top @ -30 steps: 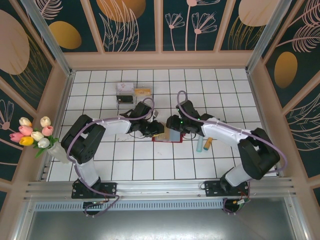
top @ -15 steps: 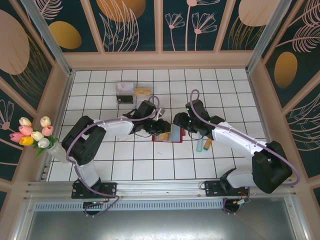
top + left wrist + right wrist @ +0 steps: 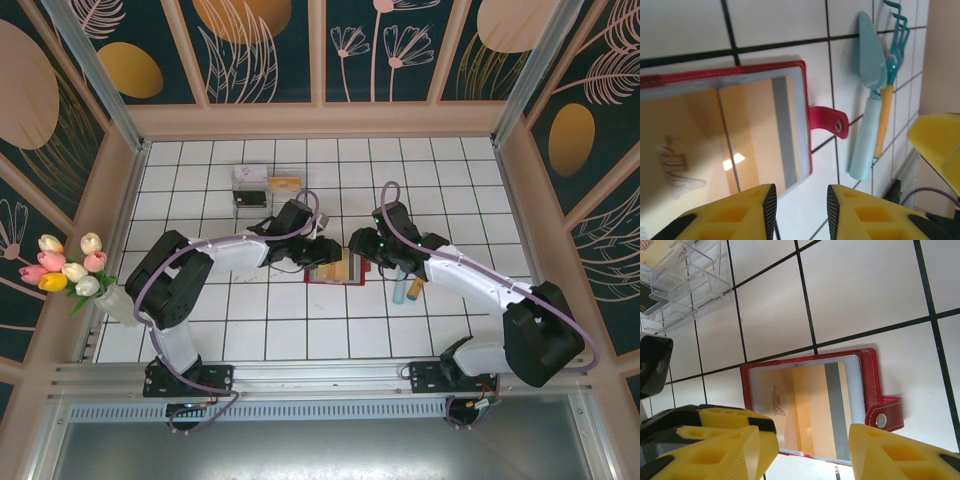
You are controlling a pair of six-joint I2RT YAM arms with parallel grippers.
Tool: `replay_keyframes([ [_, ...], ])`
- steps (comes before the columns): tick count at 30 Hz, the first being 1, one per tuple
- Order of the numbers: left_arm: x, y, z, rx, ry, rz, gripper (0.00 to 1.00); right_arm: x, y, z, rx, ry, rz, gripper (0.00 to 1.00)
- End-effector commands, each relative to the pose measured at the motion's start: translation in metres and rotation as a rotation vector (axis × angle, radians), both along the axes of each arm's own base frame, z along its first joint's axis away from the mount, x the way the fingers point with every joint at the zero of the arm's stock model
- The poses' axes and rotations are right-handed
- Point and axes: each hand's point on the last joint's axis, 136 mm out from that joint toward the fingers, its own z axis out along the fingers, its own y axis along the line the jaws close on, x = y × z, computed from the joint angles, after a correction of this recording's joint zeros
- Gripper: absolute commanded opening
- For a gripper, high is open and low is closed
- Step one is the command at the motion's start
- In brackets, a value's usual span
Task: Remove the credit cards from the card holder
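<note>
Both pairs of jaws stand apart with nothing between them: the gap on the left gripper (image 3: pixel 801 212) is narrow, and on the right gripper (image 3: pixel 812 452) it is wide. From my seat, the card holder (image 3: pixel 871 371) lies open and flat on the white tiled table (image 3: pixel 865 285), just below both grippers and between the two arms in the top view. A tan-orange credit card (image 3: pixel 812 410) with a grey stripe sits in its pocket under a clear sleeve. Glare washes over it, so I cannot read the script on it or tell how many cards lie beneath. The right gripper's fingers cover the holder's lower corners in the right wrist view, and the left wrist view cuts off its left part. Its snap tab (image 3: pixel 827 120) points toward a teal trowel (image 3: pixel 870 60) and a small rake (image 3: pixel 884 115) lying side by side. A clear plastic box (image 3: pixel 685 275) is cropped at the frame corner, its contents blurred.
</note>
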Motion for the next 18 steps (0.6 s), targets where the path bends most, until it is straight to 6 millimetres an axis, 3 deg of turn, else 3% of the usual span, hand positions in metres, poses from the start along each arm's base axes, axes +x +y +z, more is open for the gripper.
replay_keyframes([
  [1, 0.014, 0.013, 0.014, 0.068, -0.053, 0.109, 0.39, 0.000, 0.000, -0.002, 0.007, 0.013, -0.010, 0.50],
  [7, 0.010, 0.024, 0.008, 0.087, -0.020, 0.173, 0.53, -0.001, 0.002, -0.020, -0.011, 0.057, -0.026, 0.40],
  [11, 0.002, 0.024, 0.001, 0.057, 0.030, 0.181, 0.56, -0.002, 0.004, -0.032, -0.024, 0.091, -0.043, 0.34],
  [15, -0.003, 0.017, 0.001, -0.002, 0.074, 0.177, 0.54, -0.004, 0.010, -0.047, -0.020, 0.135, -0.031, 0.29],
  [18, -0.003, 0.009, 0.001, -0.023, 0.084, 0.150, 0.46, -0.004, 0.015, -0.057, -0.028, 0.164, -0.010, 0.24],
])
